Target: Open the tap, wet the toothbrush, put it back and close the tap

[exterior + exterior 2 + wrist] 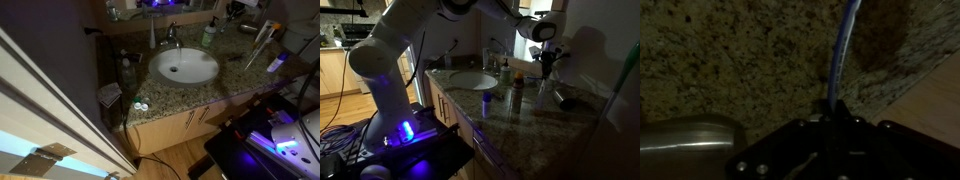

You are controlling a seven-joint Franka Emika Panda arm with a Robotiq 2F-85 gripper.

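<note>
My gripper (833,108) is shut on the toothbrush (845,45), whose blue handle runs away from the jaws over the speckled granite counter (730,60). In an exterior view the gripper (547,68) hangs above the counter, to the right of the white oval basin (472,80). The other exterior view shows the toothbrush (262,45) as a pale slanted stick to the right of the basin (185,67). The small chrome tap (172,38) stands behind the basin, well away from the gripper. No water is visible.
A slim white bottle (153,35) and a green bottle (208,35) stand beside the tap. A metal cup rim (685,135) lies close to the jaws. A cup (543,95) lies on its side below the gripper. A wall borders the counter on the far right.
</note>
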